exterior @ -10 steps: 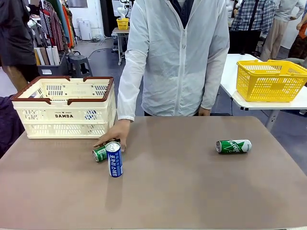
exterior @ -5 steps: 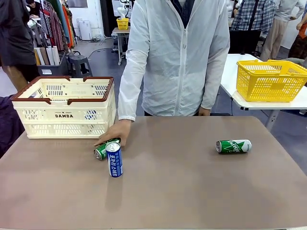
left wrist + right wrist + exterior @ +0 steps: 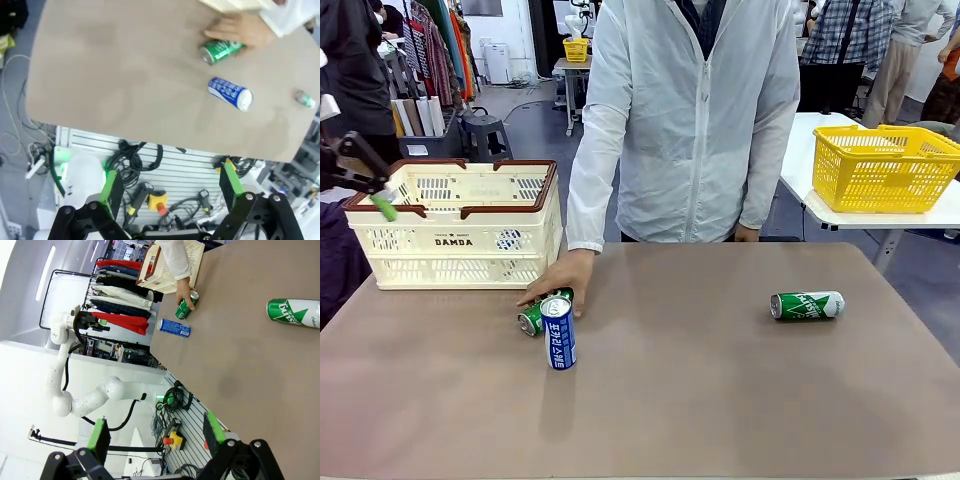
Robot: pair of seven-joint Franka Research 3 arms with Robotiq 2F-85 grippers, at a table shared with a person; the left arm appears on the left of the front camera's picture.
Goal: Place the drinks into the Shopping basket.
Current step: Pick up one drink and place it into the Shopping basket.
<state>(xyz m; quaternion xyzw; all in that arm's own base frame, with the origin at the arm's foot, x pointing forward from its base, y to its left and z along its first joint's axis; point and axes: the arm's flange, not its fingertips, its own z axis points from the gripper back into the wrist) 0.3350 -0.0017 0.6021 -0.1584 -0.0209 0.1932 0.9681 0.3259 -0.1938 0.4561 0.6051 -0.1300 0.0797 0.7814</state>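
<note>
Front view: a blue can [image 3: 557, 333] stands on end just before the Shopping basket [image 3: 455, 262]. Behind it, a green can [image 3: 542, 314] lies slantwise under the person's hand [image 3: 562, 283], silver end toward the near left. A second green can [image 3: 807, 305] lies crosswise, well to the right.

Left wrist view: the left gripper [image 3: 169, 175] is spread wide and empty.

Right wrist view: the right gripper [image 3: 155, 422] is likewise spread and empty.

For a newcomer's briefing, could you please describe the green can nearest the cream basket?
Start at the cream Shopping basket at the table's far left. Before its right corner, the person's hand touches a green can. Unlike the other green can, alone at the right, it has a blue can beside it.
</note>
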